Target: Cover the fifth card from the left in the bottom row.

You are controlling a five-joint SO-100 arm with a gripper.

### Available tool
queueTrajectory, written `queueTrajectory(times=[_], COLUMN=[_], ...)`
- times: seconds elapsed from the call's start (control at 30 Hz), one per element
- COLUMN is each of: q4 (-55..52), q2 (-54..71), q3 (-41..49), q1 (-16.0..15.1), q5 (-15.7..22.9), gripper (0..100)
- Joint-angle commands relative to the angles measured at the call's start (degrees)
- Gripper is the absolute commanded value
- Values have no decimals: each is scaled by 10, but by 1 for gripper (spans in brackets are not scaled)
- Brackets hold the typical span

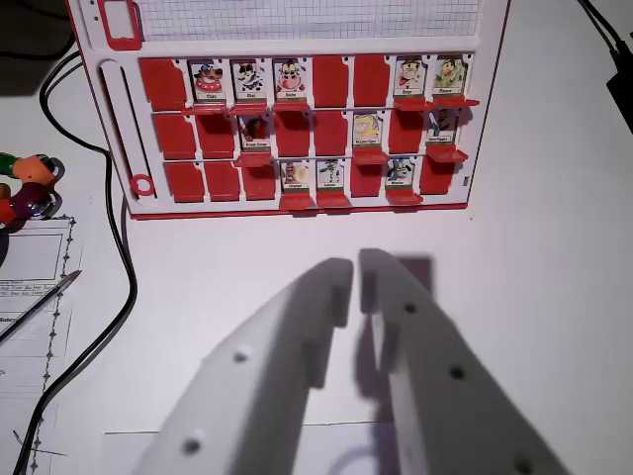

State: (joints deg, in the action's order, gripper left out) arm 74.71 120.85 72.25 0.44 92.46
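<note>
Closest to me, my gripper (356, 265) fills the lower middle of the wrist view, its two white fingers (297, 336) reaching up the frame with only a narrow gap between the tips and nothing held there. It hangs above the white table (534, 287), well short of the red game board (297, 109) that stands farther off.

Off at the wrist view's left, a black cable (117, 297) curves down across the table beside printed sheets of paper (35, 257), and a pen (40, 302) lies slanted on them. Some colourful thing sits at the left edge, too cut off to tell what it is.

Beyond my fingertips, the board shows three rows of red flaps. In the bottom row, the sixth card (365, 176) from the left shows plain red, between an open picture card (330, 174) on its left and another open picture card (400, 172) on its right.
</note>
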Motion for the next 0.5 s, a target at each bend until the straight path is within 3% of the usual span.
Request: queueTrajectory(times=[0.0,0.47], q4=[0,-5], q2=[6,8], q3=[-43,-28], q1=[-2,-3], q5=[-9,-10], gripper=[0,0])
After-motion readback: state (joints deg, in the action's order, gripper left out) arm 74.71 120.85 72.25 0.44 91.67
